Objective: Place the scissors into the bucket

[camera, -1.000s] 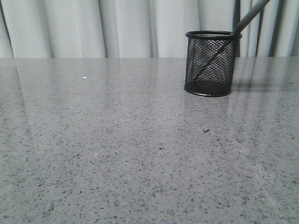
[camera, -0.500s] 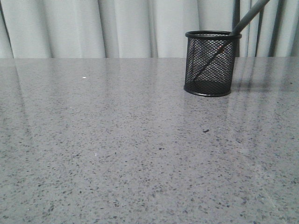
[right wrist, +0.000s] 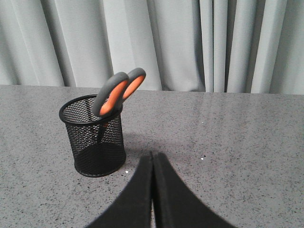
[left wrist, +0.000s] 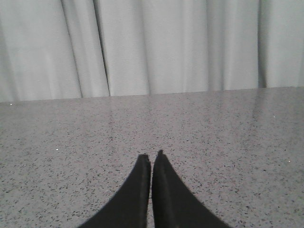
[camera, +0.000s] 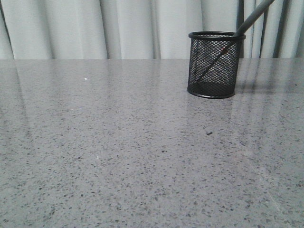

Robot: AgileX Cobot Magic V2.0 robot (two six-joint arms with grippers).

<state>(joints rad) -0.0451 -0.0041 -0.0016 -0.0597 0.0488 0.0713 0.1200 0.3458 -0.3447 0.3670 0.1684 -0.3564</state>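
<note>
The black wire-mesh bucket (camera: 216, 64) stands upright on the grey speckled table at the back right. The scissors (camera: 254, 16) stand in it, blades down, leaning to the right with the grey handle sticking out over the rim. In the right wrist view the bucket (right wrist: 95, 137) holds the scissors (right wrist: 116, 92), whose grey loops lined orange rise above the rim. My right gripper (right wrist: 152, 154) is shut and empty, a short way from the bucket. My left gripper (left wrist: 152, 154) is shut and empty over bare table. Neither gripper shows in the front view.
The grey speckled table (camera: 118, 152) runs back to pale pleated curtains (camera: 118, 28) that hang along its far edge. A small dark speck (camera: 209, 133) lies on the table in front of the bucket.
</note>
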